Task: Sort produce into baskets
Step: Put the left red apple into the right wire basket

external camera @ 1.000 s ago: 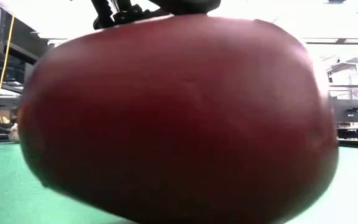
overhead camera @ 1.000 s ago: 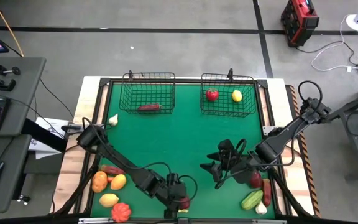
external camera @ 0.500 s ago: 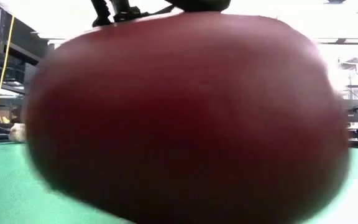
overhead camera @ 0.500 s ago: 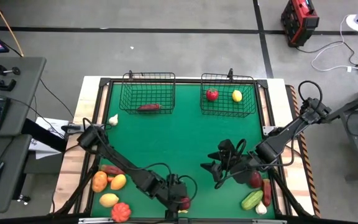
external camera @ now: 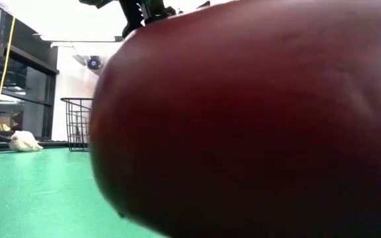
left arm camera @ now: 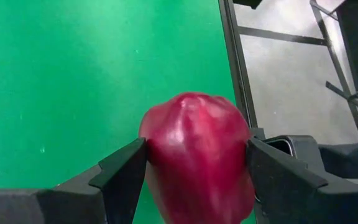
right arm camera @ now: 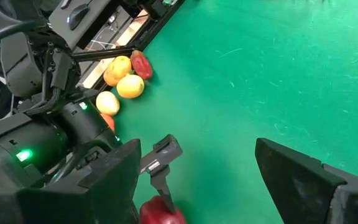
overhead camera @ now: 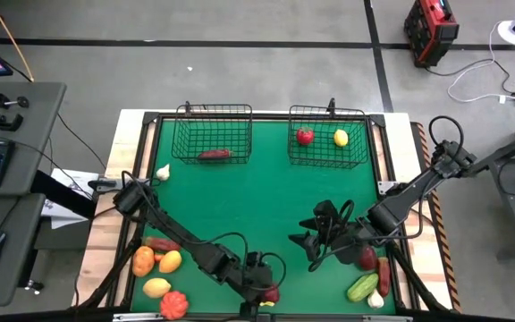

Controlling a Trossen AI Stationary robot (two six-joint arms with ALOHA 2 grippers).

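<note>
My left gripper [left arm camera: 194, 171] is at the near edge of the green table [overhead camera: 266, 197], about centre, jaws clamped on a dark red apple-like fruit [left arm camera: 197, 155], one finger [left arm camera: 120, 177] on each side. In the low view that fruit [external camera: 256, 119] fills most of the frame right in front of the camera. I can't tell if it is touching the mat.

My right gripper [overhead camera: 316, 240] sits mid-right of the table, jaws spread wide, nothing between them.

Two wire baskets along the far edge: left basket [overhead camera: 213, 134] holds one dark red elongated piece [overhead camera: 214, 154]; right basket [overhead camera: 329, 134] holds a red fruit [overhead camera: 305, 136] and a yellow one [overhead camera: 341, 137].

Near-left corner has a loose pile [overhead camera: 159, 268]: orange, yellow and red pieces. Near-right corner has a green piece [overhead camera: 362, 287], a maroon one [overhead camera: 367, 259] and a white one [overhead camera: 375, 300]. A garlic bulb [overhead camera: 162, 173] lies at the left edge, near the left basket.
</note>
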